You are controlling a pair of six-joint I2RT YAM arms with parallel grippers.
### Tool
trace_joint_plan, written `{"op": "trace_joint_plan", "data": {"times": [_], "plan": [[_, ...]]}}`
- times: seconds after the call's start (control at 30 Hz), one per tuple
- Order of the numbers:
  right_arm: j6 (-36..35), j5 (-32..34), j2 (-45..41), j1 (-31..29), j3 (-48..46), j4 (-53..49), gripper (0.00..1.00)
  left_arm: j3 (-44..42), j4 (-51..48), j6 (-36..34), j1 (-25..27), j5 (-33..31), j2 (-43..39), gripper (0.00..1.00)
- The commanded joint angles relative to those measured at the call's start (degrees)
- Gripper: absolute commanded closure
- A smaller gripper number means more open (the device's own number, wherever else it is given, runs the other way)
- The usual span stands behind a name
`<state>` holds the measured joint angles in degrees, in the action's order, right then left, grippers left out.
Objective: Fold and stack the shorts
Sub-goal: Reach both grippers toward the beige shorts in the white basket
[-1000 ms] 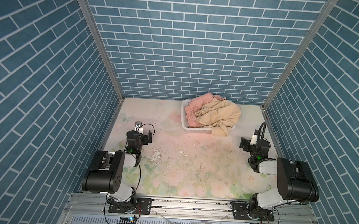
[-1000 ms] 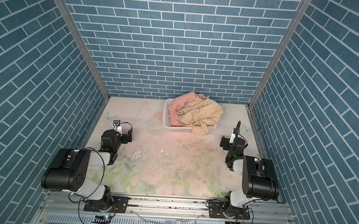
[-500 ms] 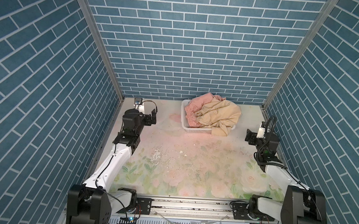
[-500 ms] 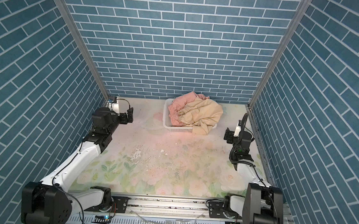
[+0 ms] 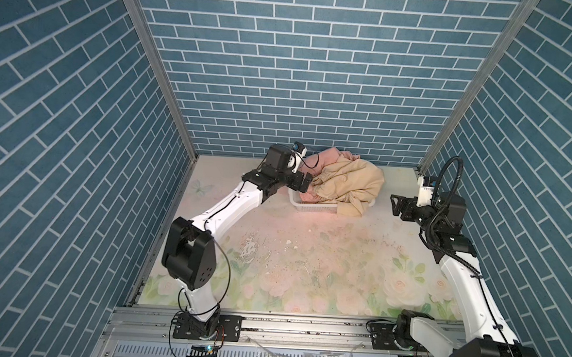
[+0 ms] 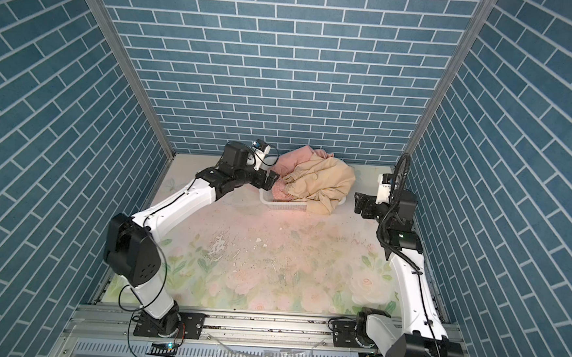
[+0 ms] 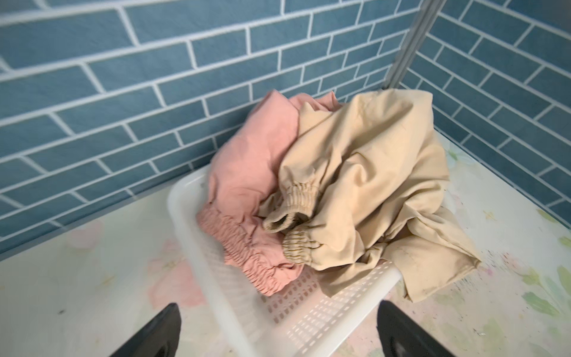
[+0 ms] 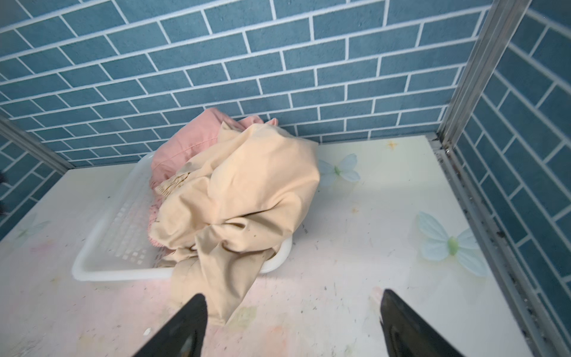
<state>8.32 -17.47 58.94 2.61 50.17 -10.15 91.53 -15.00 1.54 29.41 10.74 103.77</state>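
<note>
Tan cloth tops the heap: the tan shorts [image 5: 349, 185] lie crumpled over the pink shorts [image 5: 327, 154] in the basket [image 5: 313, 208], which sits at the far middle of the table [image 5: 307, 255], close to the back wall. One tan leg spills over the basket's near right rim and rests on the table. The pink pair shows on the left and far side of the heap, and its gathered waist lies against the basket's left wall.

Left gripper [image 5: 306, 182] hovers at the basket's left edge, just beside the heap. Its jaws are spread wide and nothing is between them. Right gripper [image 5: 397, 206] hangs to the right of the basket, apart from it and aimed toward the cloth. It is just as wide open and empty.

By my reading the task has barely begun. Neither pair is out of the basket, nothing is spread flat, no fold is made and no stack exists. The near table is bare of cloth, so there is room to work.

What is left is everything: lift one pair clear, lay it flat, fold it, do the same with the other, and set one on top of the other. The tan pair lies on top and looks the easier one to take first.
</note>
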Motion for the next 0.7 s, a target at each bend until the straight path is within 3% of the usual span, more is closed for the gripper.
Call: {"op": "trace_joint_plan", "data": {"times": [0.0,0.13,0.23,0.33,0.67], "plan": [[3.7,-4.6,-2.3,-0.9,-0.1,-3.3,0.13,8.2,-4.4,0.6,2.6,4.7,6.3,0.0],[1.4,-1.8,4.1,-6.3,4.5,-5.1,0.13,5.7,-2.4,4.7,2.3,3.0,6.1,0.0],[-1.0,3.9,11.1,-11.3,9.1,-6.7,0.14,3.0,-5.6,3.5,2.2,-3.5,1.6,0.0],[-2.7,6.3,18.1,-14.7,12.8,-5.4,0.14,-2.7,-7.2,3.1,1.6,-10.3,-5.9,0.0],[-3.4,13.4,41.3,-18.6,27.9,-1.4,0.15,-17.9,-15.1,5.7,-1.3,-15.6,-28.7,0.0]]}}
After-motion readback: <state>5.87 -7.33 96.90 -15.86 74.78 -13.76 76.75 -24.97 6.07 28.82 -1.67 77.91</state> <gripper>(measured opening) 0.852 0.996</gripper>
